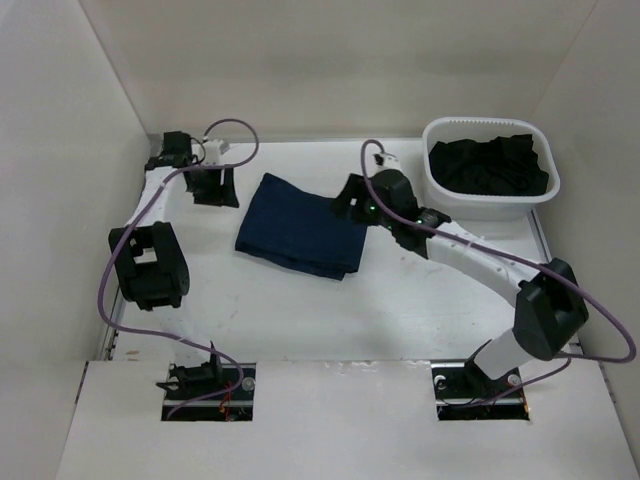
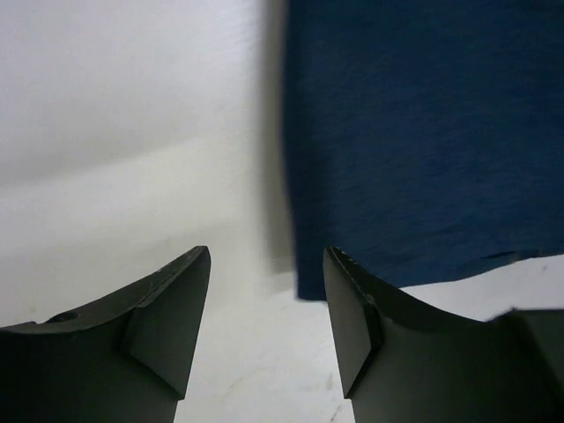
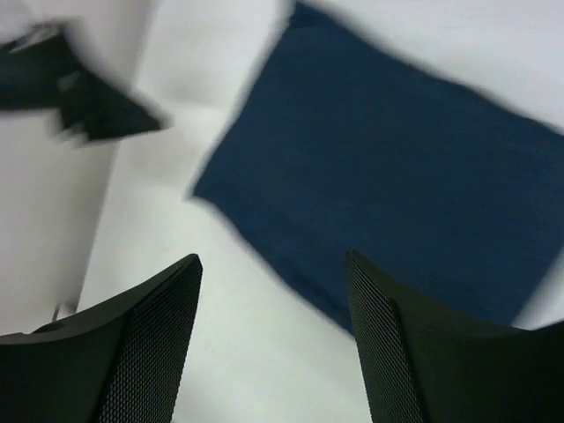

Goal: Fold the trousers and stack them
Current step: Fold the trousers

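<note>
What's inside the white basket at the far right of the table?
The white basket holds a crumpled heap of black fabric. Separate garments cannot be told apart, and anything beneath the heap, including the basket's floor, is covered.

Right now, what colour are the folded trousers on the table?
The trousers are a plain dark navy blue. The right wrist view shows this best.

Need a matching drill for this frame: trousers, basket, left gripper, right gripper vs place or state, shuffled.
1 trousers
2 basket
3 left gripper
4 right gripper

A white, far right corner
B open, left of the trousers
C folded, mid-table
D open, over the trousers' right edge

Pairs: 1-C, 2-A, 3-B, 4-D
</note>
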You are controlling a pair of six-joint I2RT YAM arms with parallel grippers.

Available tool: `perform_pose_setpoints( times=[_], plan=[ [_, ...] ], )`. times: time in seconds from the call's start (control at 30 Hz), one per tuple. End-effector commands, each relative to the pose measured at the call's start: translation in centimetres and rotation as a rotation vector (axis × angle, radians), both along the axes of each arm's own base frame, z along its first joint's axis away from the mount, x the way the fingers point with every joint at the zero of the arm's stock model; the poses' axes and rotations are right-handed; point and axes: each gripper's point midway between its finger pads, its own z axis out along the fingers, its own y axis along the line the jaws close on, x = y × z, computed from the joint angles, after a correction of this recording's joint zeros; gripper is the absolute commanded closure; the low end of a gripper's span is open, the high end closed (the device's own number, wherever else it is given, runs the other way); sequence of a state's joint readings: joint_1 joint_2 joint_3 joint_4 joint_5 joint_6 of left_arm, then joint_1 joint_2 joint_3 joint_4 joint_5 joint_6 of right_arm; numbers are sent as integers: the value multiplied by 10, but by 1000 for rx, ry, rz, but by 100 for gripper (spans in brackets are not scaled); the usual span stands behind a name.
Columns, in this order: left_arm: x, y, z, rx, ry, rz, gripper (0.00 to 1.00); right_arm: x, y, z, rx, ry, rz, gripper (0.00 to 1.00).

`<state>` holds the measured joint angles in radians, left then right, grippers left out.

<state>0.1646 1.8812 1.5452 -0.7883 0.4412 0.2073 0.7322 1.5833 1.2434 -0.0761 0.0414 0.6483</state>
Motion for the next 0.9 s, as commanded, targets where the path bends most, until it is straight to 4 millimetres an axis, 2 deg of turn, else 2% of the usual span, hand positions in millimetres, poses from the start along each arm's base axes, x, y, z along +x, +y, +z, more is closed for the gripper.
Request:
perform_pose_setpoints(
  times=[0.0, 0.07, 0.17, 0.27, 0.37, 0.43, 0.53, 0.57, 0.67, 0.73, 0.87],
  plan=[
    [15, -51, 34, -41, -130, -127, 47, 8, -54, -57, 10, 154, -250, 28],
    [16, -57, 13, -32, -90, -135, 48, -1, -67, -89, 9, 230, -282, 25],
    [15, -58, -21, -3, -26, -137, 50, -5, -75, -119, 36, 281, -309, 21],
    [13, -50, -48, 41, 8, -106, 50, -6, -57, -135, 94, 319, -233, 21],
    [5, -53, -55, 25, 20, -114, 50, -7, -47, -148, 118, 357, -209, 24],
    [-4, -63, -58, -5, 29, -141, 50, -10, -50, -161, 134, 402, -228, 37],
    [-21, -78, -58, -83, 56, -171, 53, -19, -54, -170, 161, 454, -211, 64],
    [-27, -80, -59, -99, 67, -177, 54, -21, -56, -169, 177, 459, -203, 73],
    [-49, -88, -64, -117, 115, -200, 57, -30, -75, -167, 196, 480, -195, 93],
    [-73, -96, -69, -125, 166, -232, 59, -40, -94, -166, 205, 511, -182, 97],
    [-115, -116, -71, -145, 234, -317, 59, -66, -130, -178, 173, 642, -154, 96]
  ],
)
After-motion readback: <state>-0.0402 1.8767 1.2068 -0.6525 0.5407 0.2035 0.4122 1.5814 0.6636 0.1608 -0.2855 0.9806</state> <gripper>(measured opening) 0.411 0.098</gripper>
